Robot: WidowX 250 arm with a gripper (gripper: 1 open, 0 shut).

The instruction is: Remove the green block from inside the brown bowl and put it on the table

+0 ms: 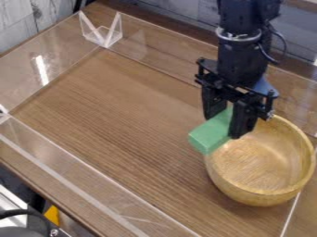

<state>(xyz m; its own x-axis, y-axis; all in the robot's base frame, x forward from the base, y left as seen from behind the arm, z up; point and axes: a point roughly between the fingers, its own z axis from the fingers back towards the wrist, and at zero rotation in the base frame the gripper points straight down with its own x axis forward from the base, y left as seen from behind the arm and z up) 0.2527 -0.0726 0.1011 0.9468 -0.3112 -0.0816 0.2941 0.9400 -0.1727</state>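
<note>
We see the gripper (231,123) pinching the green block (209,137) above the table (111,111), beside the brown bowl (260,171).

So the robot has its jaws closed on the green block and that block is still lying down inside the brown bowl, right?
Not quite. The jaws are closed on the green block, but it is not lying inside the brown bowl. The camera view shows it held up in the air at the bowl's left rim, over the table.
</note>
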